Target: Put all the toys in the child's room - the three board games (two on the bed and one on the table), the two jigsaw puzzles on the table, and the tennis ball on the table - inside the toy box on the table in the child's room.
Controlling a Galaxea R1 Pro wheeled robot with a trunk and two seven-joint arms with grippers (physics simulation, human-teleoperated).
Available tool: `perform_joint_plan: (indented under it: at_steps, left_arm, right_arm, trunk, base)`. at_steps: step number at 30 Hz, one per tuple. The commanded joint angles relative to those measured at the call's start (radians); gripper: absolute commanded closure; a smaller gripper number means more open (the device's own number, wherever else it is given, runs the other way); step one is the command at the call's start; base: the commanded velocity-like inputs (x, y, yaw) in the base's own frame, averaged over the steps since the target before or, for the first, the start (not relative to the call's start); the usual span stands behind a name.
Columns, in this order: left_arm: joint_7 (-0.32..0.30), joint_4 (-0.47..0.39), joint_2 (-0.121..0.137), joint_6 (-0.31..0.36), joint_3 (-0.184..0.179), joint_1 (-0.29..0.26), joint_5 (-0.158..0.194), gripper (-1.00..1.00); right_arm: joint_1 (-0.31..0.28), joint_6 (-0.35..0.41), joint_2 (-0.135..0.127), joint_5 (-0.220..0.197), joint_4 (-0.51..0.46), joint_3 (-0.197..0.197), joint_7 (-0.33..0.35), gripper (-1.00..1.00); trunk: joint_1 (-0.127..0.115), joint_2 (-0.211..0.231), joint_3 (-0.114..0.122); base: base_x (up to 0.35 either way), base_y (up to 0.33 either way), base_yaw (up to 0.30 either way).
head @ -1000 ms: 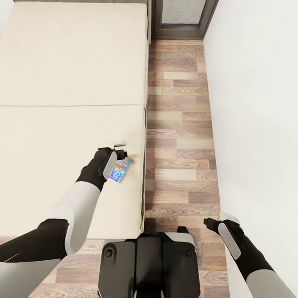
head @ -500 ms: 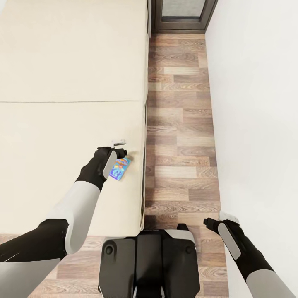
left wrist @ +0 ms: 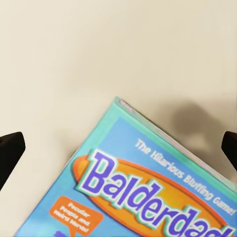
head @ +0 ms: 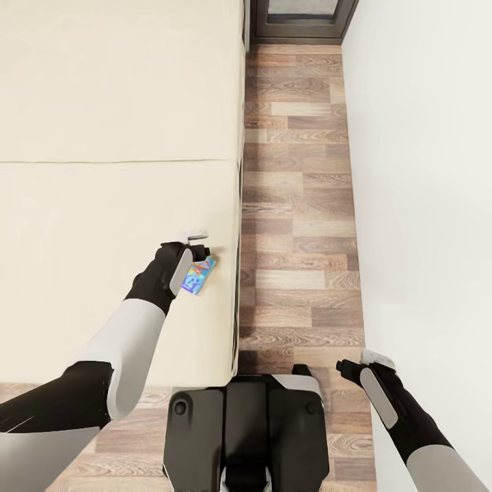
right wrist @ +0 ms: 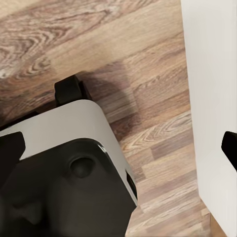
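Note:
A small blue board game (head: 199, 275) with "Balderdash" on its cover (left wrist: 148, 187) lies flat on the beige bed (head: 102, 205), close to the bed's right edge. My left gripper (head: 197, 249) hovers over its far end. In the left wrist view the left gripper (left wrist: 118, 148) is open, with both fingertips (left wrist: 10, 153) standing wide of the box and not touching it. My right gripper (head: 369, 361) hangs low at the right over the floor, and its wrist view shows the right gripper (right wrist: 118, 148) open with nothing in it.
The bed's right edge (head: 239, 205) borders a strip of wooden floor (head: 294, 205), with a white wall (head: 424, 171) to its right. A dark door frame (head: 301, 20) closes the far end. My own base (head: 246, 430) sits at the foot of the bed.
The whole picture has slid upward, so the camera has tilted further down. Both arms keep their places in the view. The blue box sits slightly further under my left gripper.

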Motion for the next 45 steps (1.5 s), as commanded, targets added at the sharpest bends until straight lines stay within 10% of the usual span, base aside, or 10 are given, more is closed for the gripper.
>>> perform_joint_plan:
  at_steps: [1,45]
  left_arm:
    - [0.006,-0.001,-0.001,0.003,0.002,0.000,0.008,-1.00]
    - [-0.003,-0.030,-0.001,0.004,0.001,0.001,0.009,-1.00]
  right_arm:
    - [0.000,0.002,-0.001,-0.010,-0.002,0.003,-0.009,-1.00]
    - [0.000,-0.006,-0.002,-0.008,-0.002,0.003,-0.008,-1.00]
  trunk:
    - [0.001,-0.002,-0.003]
    - [0.001,-0.002,-0.029]
  base:
    - [0.000,0.000,0.000]
    - [-0.012,0.000,0.000]
